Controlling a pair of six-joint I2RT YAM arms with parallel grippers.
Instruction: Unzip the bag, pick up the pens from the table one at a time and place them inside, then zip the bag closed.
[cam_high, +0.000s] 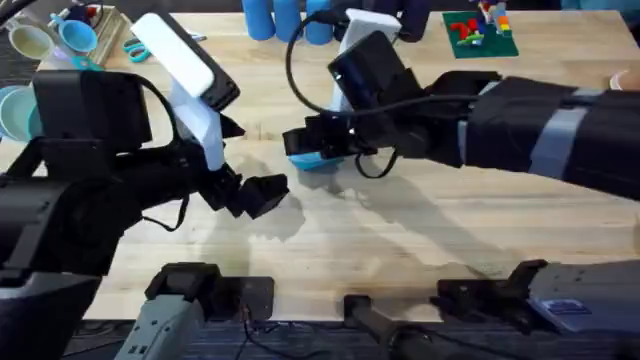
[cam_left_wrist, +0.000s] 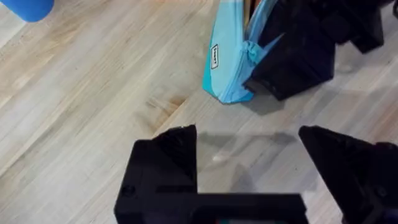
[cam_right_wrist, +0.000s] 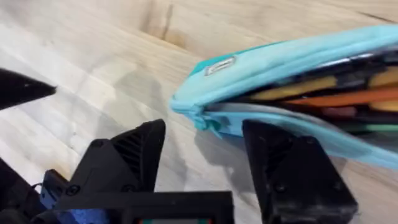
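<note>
The light blue bag (cam_high: 316, 160) lies on the table (cam_high: 400, 230) near its middle, mostly covered by my right arm. In the right wrist view the bag (cam_right_wrist: 267, 65) has its zipper open, and an orange pen (cam_right_wrist: 348, 98) lies inside among other dark and yellowish things. My right gripper (cam_right_wrist: 202, 140) is open, its fingers on either side of the bag's near end by the zipper pull (cam_right_wrist: 200, 117). My left gripper (cam_left_wrist: 249, 149) is open and holds nothing. It hovers over bare wood a short way from the bag (cam_left_wrist: 227, 62).
Tall blue cups (cam_high: 275, 18) stand at the back centre. A green plate with toy bricks (cam_high: 480, 35) is at the back right. Cups (cam_high: 75, 35) and scissors (cam_high: 135, 45) are at the back left.
</note>
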